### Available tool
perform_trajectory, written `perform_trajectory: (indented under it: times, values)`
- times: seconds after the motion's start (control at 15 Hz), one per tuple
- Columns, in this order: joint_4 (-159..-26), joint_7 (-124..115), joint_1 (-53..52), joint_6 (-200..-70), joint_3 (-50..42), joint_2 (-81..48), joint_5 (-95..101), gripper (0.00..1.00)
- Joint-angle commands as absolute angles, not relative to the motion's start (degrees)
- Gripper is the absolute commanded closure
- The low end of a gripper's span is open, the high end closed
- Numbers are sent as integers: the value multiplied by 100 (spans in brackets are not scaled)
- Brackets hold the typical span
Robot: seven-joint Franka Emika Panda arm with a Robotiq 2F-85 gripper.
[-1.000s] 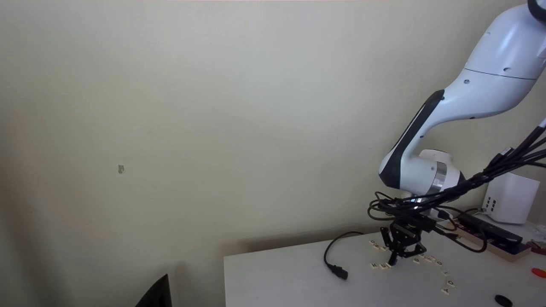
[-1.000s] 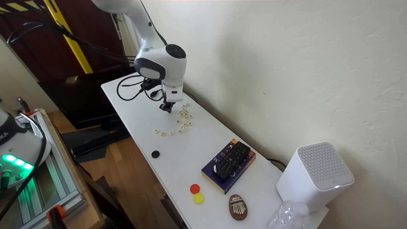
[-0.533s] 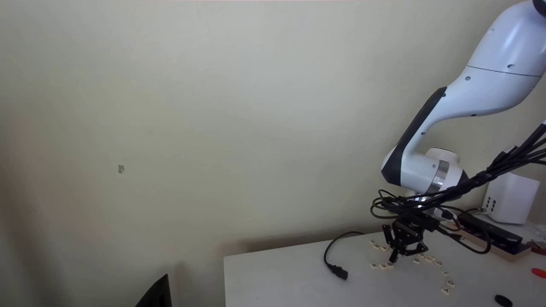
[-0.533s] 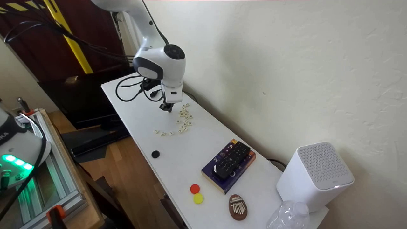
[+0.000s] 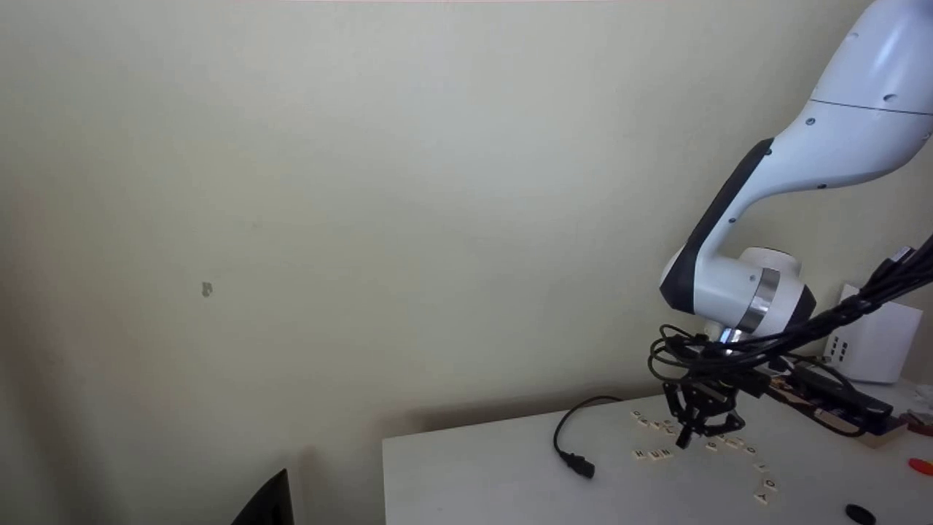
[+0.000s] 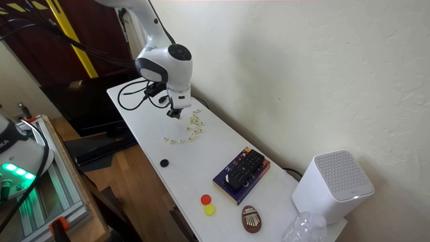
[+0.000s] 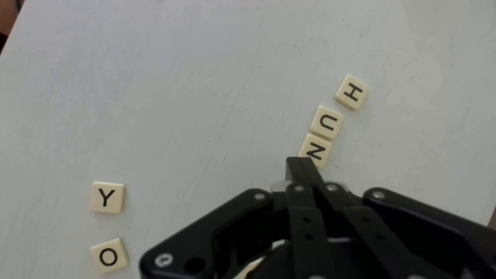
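- Farthest left on the worktop (image 5: 474,481), going by an exterior view, a black power cord (image 5: 578,464) lies loose, its plug end left of the letters.
- Next comes a short row of letters lying flat: the H tile (image 5: 639,454), the U tile (image 5: 654,455) and the N tile (image 5: 666,453). In the wrist view H sits slightly apart, while U and N lie edge to edge or very nearly so.
- The tool (image 5: 683,442) points down just right of the N tile, its fingers pressed together with nothing visible between them. The wrist view has its tip covering one corner of the N, but an exterior view shows a gap beside the tile. Whether the tip touches the worktop I cannot tell.
- The step in hand, I judge, is moving up and away to the right from the N end of this row.
- A next move there calls for care: the tip could nudge a tile as it is, but picking one up would need the fingers parted and lined up first.
- Farther right are scattered tiles (image 5: 751,450), then the Y tile (image 5: 761,499) and the O tile (image 5: 770,484).
- At the right end are a remote (image 6: 244,169) on a book (image 6: 234,163), a black disc (image 5: 860,514), a white box (image 5: 878,343) and a red disc (image 5: 920,466).
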State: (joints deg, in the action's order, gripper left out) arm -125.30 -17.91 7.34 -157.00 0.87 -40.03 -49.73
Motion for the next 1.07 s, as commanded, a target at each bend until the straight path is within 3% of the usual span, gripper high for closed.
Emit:
perform_trajectory:
  times: [0.0,1.0]
  values:
    - [-12826,-1649,547,-15712,-218,-3801,-4686,100]
    - [-12753,-1270,624,-16310,-382,-3927,-3042,100]
